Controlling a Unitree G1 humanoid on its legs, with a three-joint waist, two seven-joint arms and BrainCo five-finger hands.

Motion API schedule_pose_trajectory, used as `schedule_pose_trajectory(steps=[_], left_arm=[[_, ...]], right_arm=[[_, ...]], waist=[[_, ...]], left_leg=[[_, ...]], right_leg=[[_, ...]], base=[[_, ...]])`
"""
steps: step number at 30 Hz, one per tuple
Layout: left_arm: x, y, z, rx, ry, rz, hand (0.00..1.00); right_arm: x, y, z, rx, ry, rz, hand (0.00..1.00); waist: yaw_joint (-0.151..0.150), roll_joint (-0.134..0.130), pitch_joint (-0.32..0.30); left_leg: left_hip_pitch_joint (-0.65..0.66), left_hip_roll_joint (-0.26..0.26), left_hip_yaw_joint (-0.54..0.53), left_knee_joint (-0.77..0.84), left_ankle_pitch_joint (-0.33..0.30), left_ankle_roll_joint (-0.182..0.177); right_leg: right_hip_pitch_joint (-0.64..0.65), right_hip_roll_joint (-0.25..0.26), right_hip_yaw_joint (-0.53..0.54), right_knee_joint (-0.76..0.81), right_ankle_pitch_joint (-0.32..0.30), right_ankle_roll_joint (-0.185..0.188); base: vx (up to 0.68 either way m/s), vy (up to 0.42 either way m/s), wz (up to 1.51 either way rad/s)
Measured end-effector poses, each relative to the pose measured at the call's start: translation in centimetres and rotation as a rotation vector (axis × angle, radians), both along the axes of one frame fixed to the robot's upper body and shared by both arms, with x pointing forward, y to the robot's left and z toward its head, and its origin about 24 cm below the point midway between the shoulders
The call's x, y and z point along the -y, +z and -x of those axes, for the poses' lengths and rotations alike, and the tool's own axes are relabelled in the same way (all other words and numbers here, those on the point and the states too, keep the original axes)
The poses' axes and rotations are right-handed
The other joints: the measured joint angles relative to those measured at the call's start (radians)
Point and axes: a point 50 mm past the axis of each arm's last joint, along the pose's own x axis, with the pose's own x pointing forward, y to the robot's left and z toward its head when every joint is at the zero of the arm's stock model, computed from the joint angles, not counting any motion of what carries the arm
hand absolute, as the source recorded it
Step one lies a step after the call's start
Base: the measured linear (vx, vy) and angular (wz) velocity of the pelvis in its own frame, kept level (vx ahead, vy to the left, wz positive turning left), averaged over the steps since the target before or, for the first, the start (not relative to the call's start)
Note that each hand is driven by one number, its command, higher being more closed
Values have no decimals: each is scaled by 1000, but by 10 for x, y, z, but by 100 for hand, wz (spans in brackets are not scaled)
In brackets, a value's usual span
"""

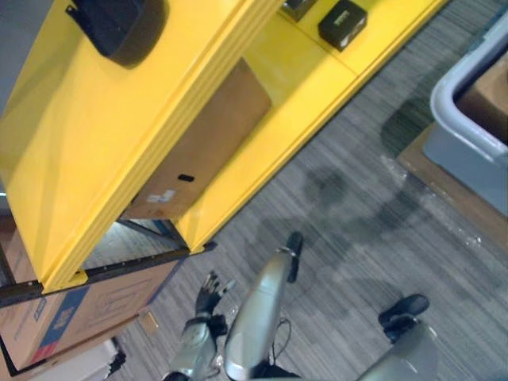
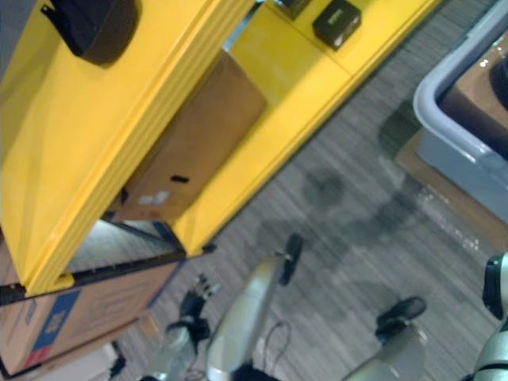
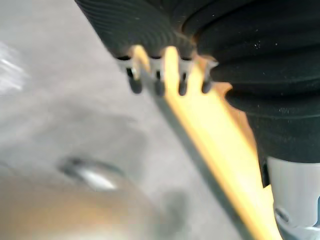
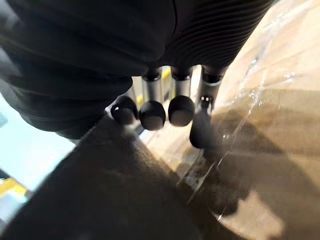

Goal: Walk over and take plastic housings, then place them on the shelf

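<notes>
Pickup step. Left hand (image 1: 208,295) hangs spread, empty; right hand (image 4: 152,112) is nearly closed. Next move: lift black housing out of grey bin (image 1: 452,79).

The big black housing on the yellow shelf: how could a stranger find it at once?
Find the long yellow shelf unit crossing the scene. On its top board, upper left, sits the black rounded plastic housing. It is bulky, unlike the small square black box on the lower board.

Left hand (image 1: 208,295) low, fingers relaxed
</notes>
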Motion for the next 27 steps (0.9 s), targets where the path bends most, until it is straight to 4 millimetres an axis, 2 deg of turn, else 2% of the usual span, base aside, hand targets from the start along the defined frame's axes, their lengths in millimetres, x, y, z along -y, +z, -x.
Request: schedule_pose_trajectory(steps=[1, 4, 6, 9, 11, 13, 17, 18, 19, 23, 25, 27], left_arm=[[2, 15, -10, 69, 4, -10, 0], [-1, 41, -23, 180, 16, -34, 0], [-1, 61, -36, 255, -5, -71, 0], [-10, 98, -56, 377, -20, -100, 0], [-12, 115, -65, 429, -32, -110, 0], [-14, 136, -75, 480, -66, -130, 0], [-1, 156, -88, 505, -145, -136, 0], [2, 161, -91, 508, -161, -141, 0], [5, 168, -95, 517, -175, -147, 0], [21, 201, -107, 594, -227, -152, 0], [27, 225, -115, 649, -252, -147, 0], [35, 241, -120, 673, -281, -164, 0]], right_arm=[[-4, -11, -4, -39, 16, -6, 100], [-10, -25, -7, -94, 28, 10, 100], [-10, -28, -8, -103, 33, -3, 100], [-22, -32, -15, -105, 78, 3, 100], [-29, -30, -19, -101, 102, 23, 100], [-45, -28, -27, -99, 169, 52, 100], [-73, -28, -41, -82, 271, 72, 100], [-86, -29, -46, -72, 307, 83, 100], [-98, -24, -49, -47, 342, 104, 100], [-124, 6, -51, 50, 400, 204, 100], [-144, 24, -52, 114, 439, 264, 100], [-154, 37, -51, 161, 456, 296, 100]], waist=[[-19, -3, 2], [-45, -18, 13], [-67, -34, 25], [-97, -81, 51], [-111, -95, 60], [-138, -116, 61], [-172, -145, 59], [-180, -167, 56], [-184, -187, 56], [-220, -202, 55], [-234, -227, 49], [-245, -232, 49]], left_leg=[[18, 3, 2, -8, 1, 2], [32, 15, 4, -23, 5, 1], [40, 20, 4, -33, 14, 1], [79, 30, 18, -75, 36, -5], [94, 34, 20, -95, 47, -8], [109, 39, 27, -130, 67, -14], [128, 64, 36, -156, 82, -28], [138, 72, 51, -170, 88, -31], [148, 82, 66, -178, 91, -35], [150, 103, 71, -177, 95, -42], [152, 119, 83, -180, 98, -48], [152, 129, 84, -179, 100, -51]], right_leg=[[22, 9, 0, -23, 11, -1], [43, 32, -2, -63, 32, -6], [58, 41, -8, -84, 45, -8], [83, 58, -4, -116, 61, -16], [90, 64, -2, -125, 64, -19], [89, 72, 2, -137, 70, -28], [86, 94, 13, -140, 74, -35], [77, 101, 26, -140, 75, -38], [69, 108, 39, -139, 75, -43], [67, 127, 47, -139, 77, -52], [52, 141, 63, -138, 78, -60], [51, 150, 66, -138, 81, -65]], base=[[-6, 25, -13], [-15, 28, -12], [-14, 22, -6], [-26, -7, -8], [-31, -23, -4], [-36, -35, -9], [-29, -40, -16], [-24, -47, -34], [-24, -47, -32], [-33, -27, -15], [-39, -22, -22], [-34, -25, -13]])
